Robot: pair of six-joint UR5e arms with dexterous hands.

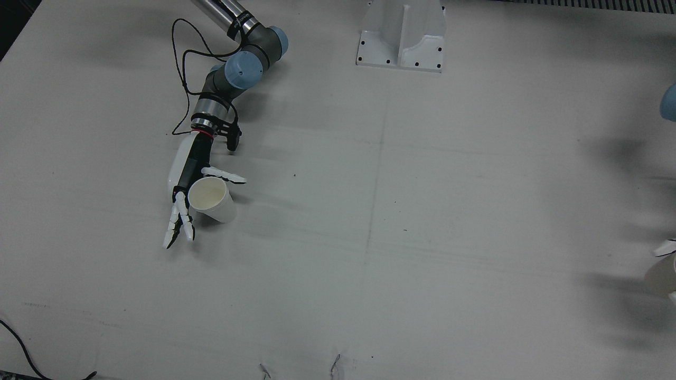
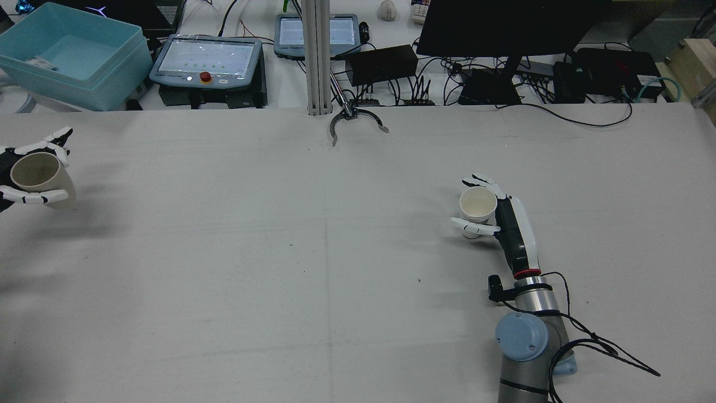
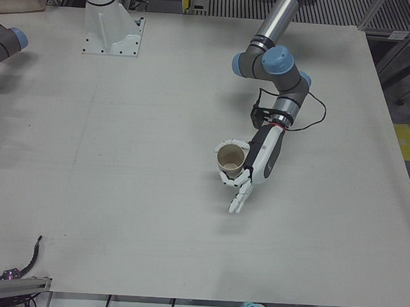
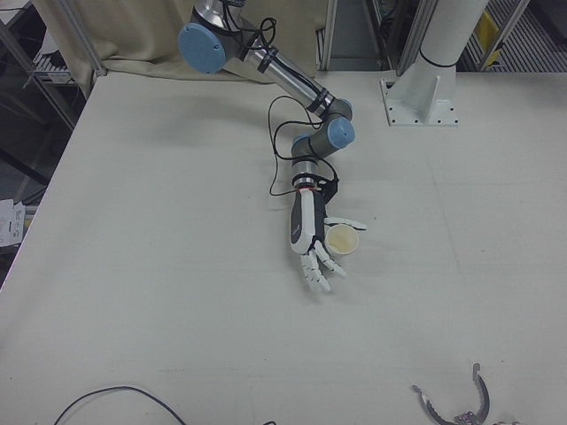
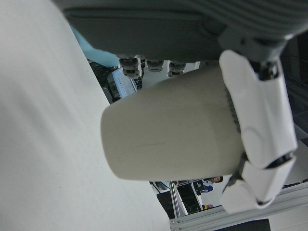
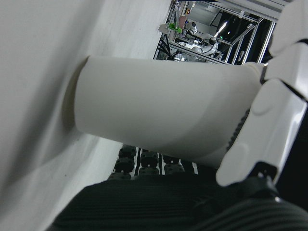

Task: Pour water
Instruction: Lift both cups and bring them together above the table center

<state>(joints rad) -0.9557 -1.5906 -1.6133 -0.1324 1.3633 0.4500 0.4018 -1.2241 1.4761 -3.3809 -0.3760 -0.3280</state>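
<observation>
My left hand (image 2: 39,150) is shut on a beige paper cup (image 2: 36,173) and holds it tilted above the table at the far left edge of the rear view. It also shows in the left-front view (image 3: 260,160) with the cup (image 3: 229,158). In the left hand view the cup (image 5: 168,134) hangs clear of the table. My right hand (image 1: 185,200) is held open above the table. A second paper cup (image 1: 211,198) stands upright between its thumb and its straight fingers (image 1: 177,227). In the right hand view the thumb rests near the rim of that cup (image 6: 159,110).
A white pedestal (image 1: 401,37) stands at the robot side of the table. A black claw-shaped part (image 2: 358,120) lies at the far table edge. Behind it stand a blue bin (image 2: 72,56), teach pendants and a monitor. A loose cable (image 1: 21,353) lies at one corner.
</observation>
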